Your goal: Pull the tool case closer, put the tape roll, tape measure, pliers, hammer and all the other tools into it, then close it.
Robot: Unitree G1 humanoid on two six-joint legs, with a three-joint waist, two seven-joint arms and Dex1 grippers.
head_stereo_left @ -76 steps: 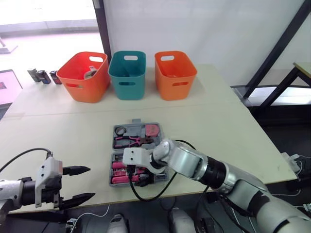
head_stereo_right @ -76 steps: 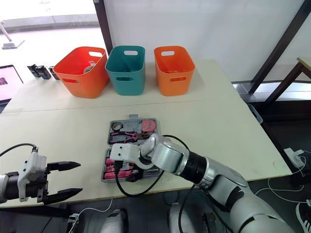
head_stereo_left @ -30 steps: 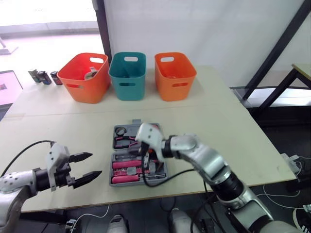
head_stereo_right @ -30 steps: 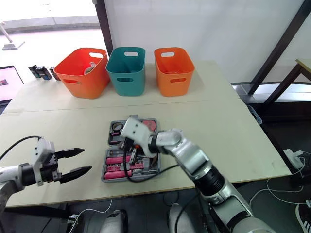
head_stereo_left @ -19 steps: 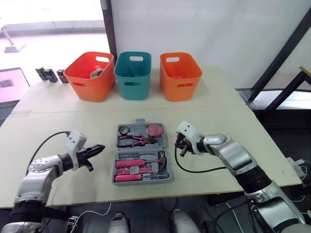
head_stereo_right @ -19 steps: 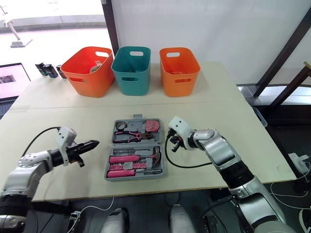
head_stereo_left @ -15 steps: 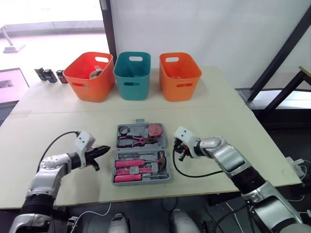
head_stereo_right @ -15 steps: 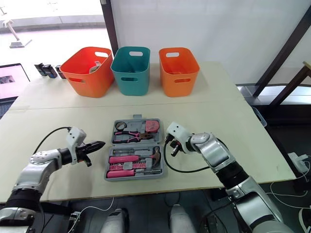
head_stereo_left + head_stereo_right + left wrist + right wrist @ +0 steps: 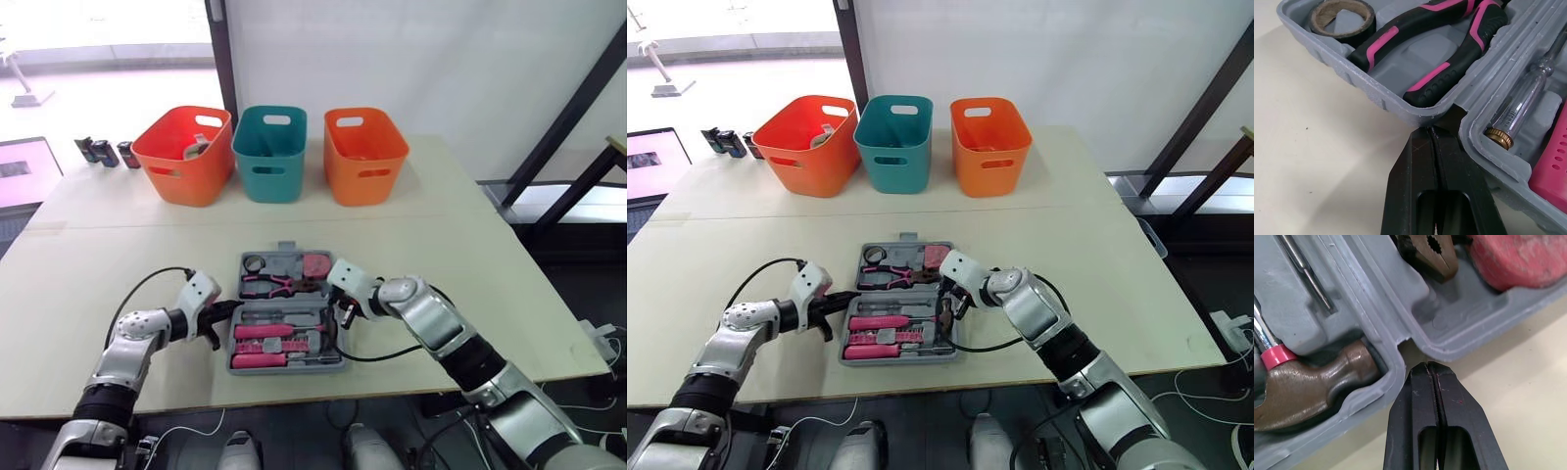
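The grey tool case (image 9: 286, 368) lies open at the middle of the table. Its far half holds the tape roll (image 9: 254, 263), the pink-handled pliers (image 9: 1430, 49) and the pink tape measure (image 9: 313, 264). The near half holds the hammer (image 9: 1317, 387), a clear-handled screwdriver (image 9: 1520, 112) and pink-handled tools. My left gripper (image 9: 233, 309) is shut, and its tips touch the hinge notch on the case's left side (image 9: 1433, 129). My right gripper (image 9: 340, 315) is also shut and empty, with its tips at the hinge notch on the right side (image 9: 1426, 365).
Three bins stand in a row at the back: red-orange (image 9: 184, 155), teal (image 9: 269, 152) and orange (image 9: 364, 155). Small dark items (image 9: 103, 153) sit at the far left. A black cable (image 9: 377, 354) loops from my right wrist beside the case's near right corner.
My left gripper has shut and travelled right to the case's left side. My right gripper left the case's inside, swung out right, then came back to its right edge.
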